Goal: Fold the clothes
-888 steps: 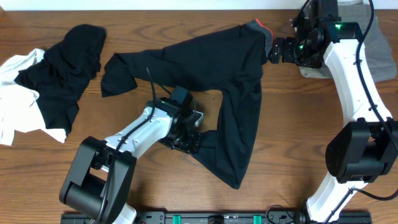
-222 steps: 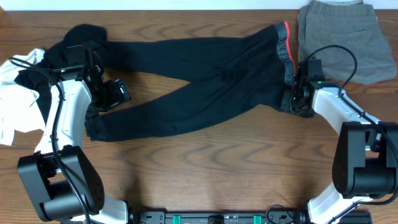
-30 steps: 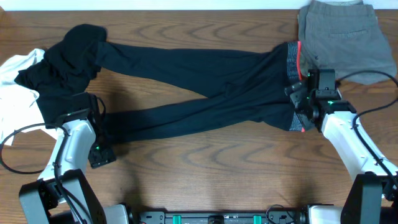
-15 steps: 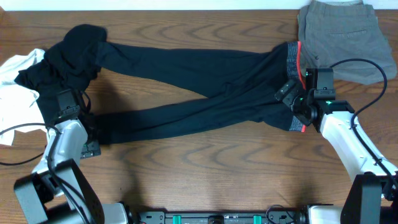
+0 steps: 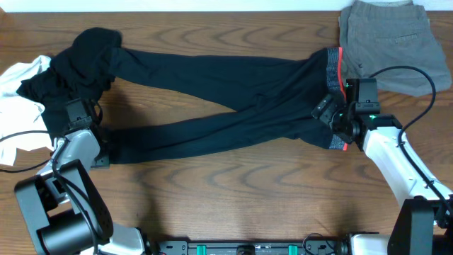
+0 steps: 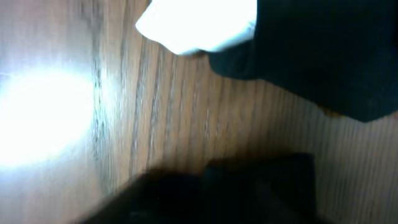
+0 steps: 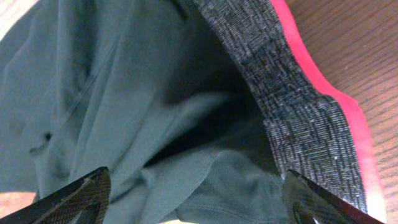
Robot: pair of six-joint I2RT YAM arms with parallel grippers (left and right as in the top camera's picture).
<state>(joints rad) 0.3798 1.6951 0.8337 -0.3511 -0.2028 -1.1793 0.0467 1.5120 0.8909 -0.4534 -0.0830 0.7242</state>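
In the overhead view, the trousers lie as before, long axis across the table, waistband pointing right and legs left. The left gripper has stayed at the lower leg's hem since half a second ago, while the right gripper is held over the waistband. The left wrist view is blurred: a T-shirt and black cloth are seen, and the jaws' state cannot be told. In the right wrist view, the fingers are spread wide over the waistband, nothing gripped.

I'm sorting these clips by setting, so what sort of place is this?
Probably a robotics lab or test bench rather than a home: a left arm and right arm stand at a wooden table, with black trousers, grey shorts and other garments laid out for folding.
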